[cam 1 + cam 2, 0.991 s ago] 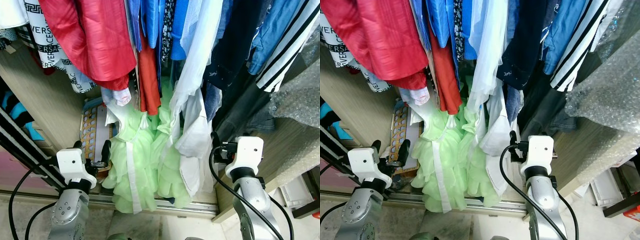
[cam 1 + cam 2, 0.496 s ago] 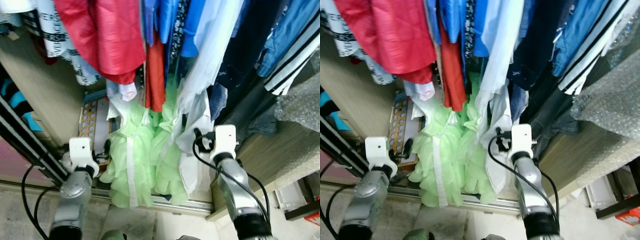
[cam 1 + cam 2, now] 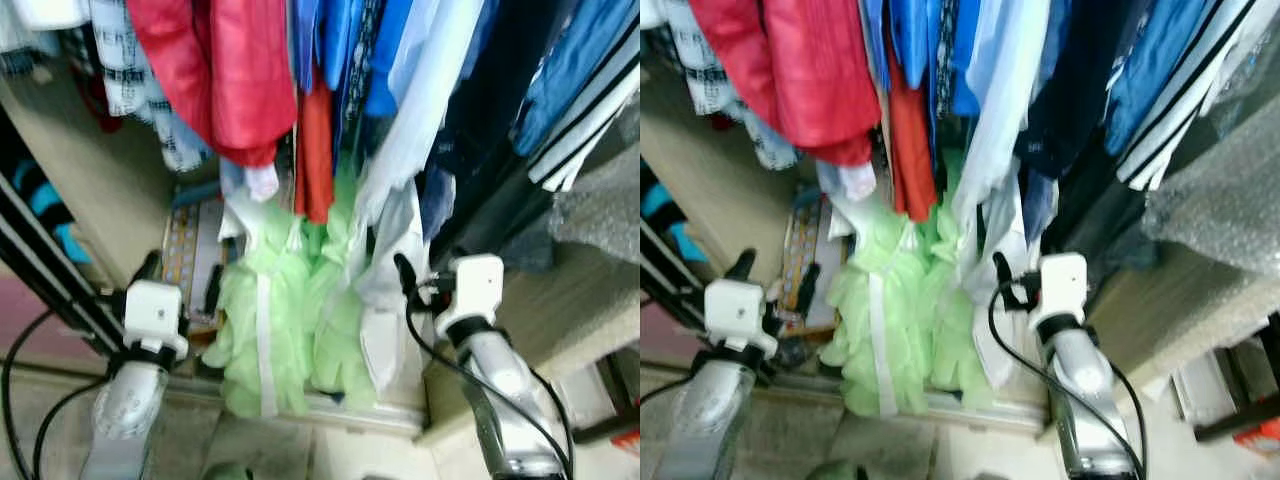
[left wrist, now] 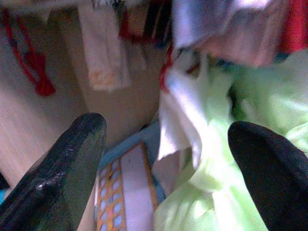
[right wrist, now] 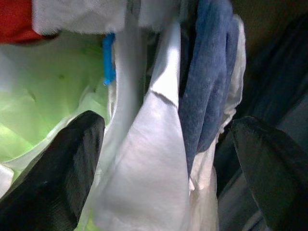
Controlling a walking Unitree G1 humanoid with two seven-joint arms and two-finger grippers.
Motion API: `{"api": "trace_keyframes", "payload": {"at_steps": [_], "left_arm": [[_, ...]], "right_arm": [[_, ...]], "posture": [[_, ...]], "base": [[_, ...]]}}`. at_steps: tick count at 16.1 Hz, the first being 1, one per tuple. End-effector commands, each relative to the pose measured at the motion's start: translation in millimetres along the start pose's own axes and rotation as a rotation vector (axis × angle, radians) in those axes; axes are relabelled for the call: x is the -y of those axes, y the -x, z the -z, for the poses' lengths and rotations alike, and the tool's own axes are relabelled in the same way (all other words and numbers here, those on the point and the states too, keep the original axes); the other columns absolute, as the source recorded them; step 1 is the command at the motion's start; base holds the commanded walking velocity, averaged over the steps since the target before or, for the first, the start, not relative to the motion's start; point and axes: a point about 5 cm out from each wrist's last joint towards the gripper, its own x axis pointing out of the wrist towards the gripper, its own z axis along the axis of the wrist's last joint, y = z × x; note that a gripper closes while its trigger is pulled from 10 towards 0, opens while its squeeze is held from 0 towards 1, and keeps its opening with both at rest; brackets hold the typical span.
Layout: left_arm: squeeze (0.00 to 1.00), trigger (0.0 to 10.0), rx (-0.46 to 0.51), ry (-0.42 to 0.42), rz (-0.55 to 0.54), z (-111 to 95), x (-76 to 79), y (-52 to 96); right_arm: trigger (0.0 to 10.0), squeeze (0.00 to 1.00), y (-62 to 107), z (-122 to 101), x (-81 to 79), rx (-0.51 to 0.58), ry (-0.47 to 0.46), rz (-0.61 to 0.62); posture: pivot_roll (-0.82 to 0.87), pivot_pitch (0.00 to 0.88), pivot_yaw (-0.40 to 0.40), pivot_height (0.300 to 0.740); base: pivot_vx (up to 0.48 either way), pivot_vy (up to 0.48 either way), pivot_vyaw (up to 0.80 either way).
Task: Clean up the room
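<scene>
While clothes crowd the open wardrobe, hung to drape freely | glossy red jacket (image 3: 225, 70) up left | frilly pale-green dress (image 3: 290, 320) trails to the sill, probably the thing to tidy | right gripper (image 5: 166, 159) spread before smooth white shirt (image 5: 149, 163) | left gripper (image 4: 168, 163) spread beside the dress

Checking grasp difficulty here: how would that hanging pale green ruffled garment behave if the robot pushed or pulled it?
The green garment would probably be floppy: it hangs in soft ruffles. It looks thin, so likely light. Pushed by the open left gripper, it would likely swing and bunch.
</scene>
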Motion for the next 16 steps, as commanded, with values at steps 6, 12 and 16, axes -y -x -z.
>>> {"api": "trace_keyframes", "payload": {"at_steps": [6, 12, 16], "left_arm": [[0.0, 10.0, -0.14, 0.038, -0.073, 14, 10.5, 5.9], [0.0, 10.0, -0.188, 0.015, -0.091, 22, 12.2, -7.6], [0.0, 10.0, -0.199, -0.025, -0.075, 24, 16.9, -5.9]], "right_arm": [[10.0, 0.0, -0.6, -5, -5.1, -0.008, 0.072, -0.037], [10.0, 0.0, -12.7, -5, -13.1, -0.008, 0.047, -0.042], [10.0, 0.0, -17.5, -3, -14.6, -0.004, 0.033, -0.023]], "posture": [[0.04, 0.031, -0.057, 0.74], [0.04, 0.029, -0.05, 0.74], [0.05, 0.026, -0.036, 0.74]], "base": [[0.0, 0.0, 0.53], [0.0, 0.0, 0.8], [0.0, 0.0, 0.8]]}}
